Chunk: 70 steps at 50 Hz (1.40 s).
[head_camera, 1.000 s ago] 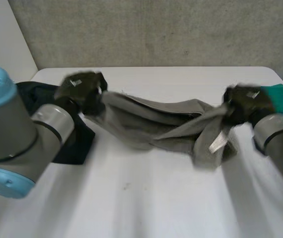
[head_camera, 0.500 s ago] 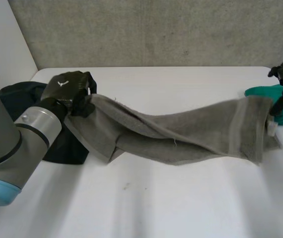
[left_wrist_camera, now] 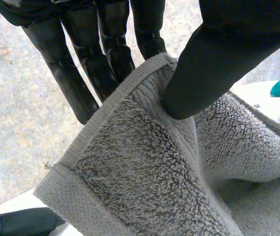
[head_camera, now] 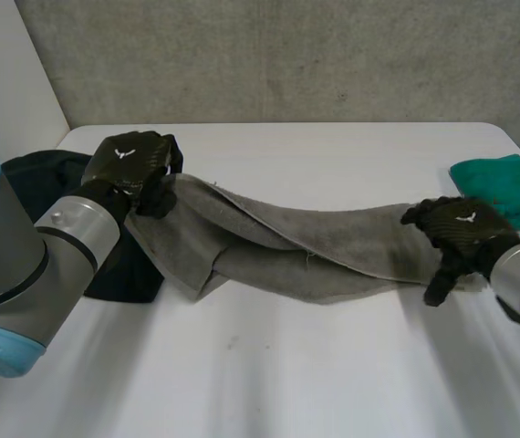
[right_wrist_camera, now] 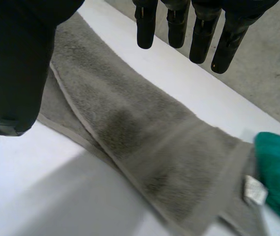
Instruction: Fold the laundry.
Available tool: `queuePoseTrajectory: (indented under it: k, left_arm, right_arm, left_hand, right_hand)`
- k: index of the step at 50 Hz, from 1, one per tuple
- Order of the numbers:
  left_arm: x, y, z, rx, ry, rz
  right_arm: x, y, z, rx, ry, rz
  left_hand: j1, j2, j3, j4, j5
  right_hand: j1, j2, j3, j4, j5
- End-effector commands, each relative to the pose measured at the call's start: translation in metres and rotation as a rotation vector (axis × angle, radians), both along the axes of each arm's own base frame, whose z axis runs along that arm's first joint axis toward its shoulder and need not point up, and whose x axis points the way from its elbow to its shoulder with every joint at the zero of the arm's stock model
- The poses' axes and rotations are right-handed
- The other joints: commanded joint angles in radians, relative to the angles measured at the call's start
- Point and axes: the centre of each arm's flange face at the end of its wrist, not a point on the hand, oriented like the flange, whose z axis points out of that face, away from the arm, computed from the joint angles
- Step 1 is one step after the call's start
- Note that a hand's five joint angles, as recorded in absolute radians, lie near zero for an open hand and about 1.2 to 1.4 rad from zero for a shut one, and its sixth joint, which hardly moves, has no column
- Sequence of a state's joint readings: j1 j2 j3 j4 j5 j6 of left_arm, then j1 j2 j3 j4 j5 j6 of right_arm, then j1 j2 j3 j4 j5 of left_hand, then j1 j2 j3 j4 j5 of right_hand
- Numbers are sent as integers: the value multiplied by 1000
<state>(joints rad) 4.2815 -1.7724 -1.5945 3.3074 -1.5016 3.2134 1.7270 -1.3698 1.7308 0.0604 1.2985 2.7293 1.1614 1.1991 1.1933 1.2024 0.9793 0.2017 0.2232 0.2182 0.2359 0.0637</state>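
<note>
Two hands meet our grey towel [head_camera: 333, 246]: our left hand [head_camera: 132, 164] pinches its hemmed edge between thumb and fingers, while our right hand [head_camera: 461, 228] hovers straight-fingered, holding nothing, the other end under its palm on the surface [head_camera: 287, 365].

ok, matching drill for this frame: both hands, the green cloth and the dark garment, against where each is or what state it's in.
1. left hand
2. right hand
3. green cloth
4. dark garment

A. open, above one end of the grey towel
B. at the far right of the table
C. pinching the towel's edge
D. at the table's far left, beside the left arm

Pairs: 1-C, 2-A, 3-B, 4-D
</note>
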Motion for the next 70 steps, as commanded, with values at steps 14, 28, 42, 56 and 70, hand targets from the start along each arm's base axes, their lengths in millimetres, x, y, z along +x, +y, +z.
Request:
queuePoseTrajectory:
  k: [14,28,42,56,70]
  left_arm:
    - [-19,29,70,-188,100,-87]
    - [-22,45,84,-223,125,-118]
    - [-16,49,100,-267,148,-107]
    - [-5,35,94,-253,134,-58]
    - [18,18,72,-160,12,27]
  right_arm:
    - [65,8,-9,115,-570,-45]
    - [95,-26,-46,0,-518,-163]
    - [3,-103,-52,-150,-241,-339]
    - [-19,-109,-49,-52,-141,-212]
    - [-42,-38,112,-258,387,-21]
  left_hand:
    - [235,197,203,194,242]
    - [235,197,203,194,242]
    - [235,197,203,194,242]
    - [235,197,203,194,242]
    - [235,197,203,194,242]
  right_hand:
    - [-27,-49,-44,-61,-64]
    - [-27,-49,-44,-61,-64]
    - [335,314,319,301,299]
    - [1195,1173,1178,1160,1158]
    - [1195,1173,1178,1160,1158]
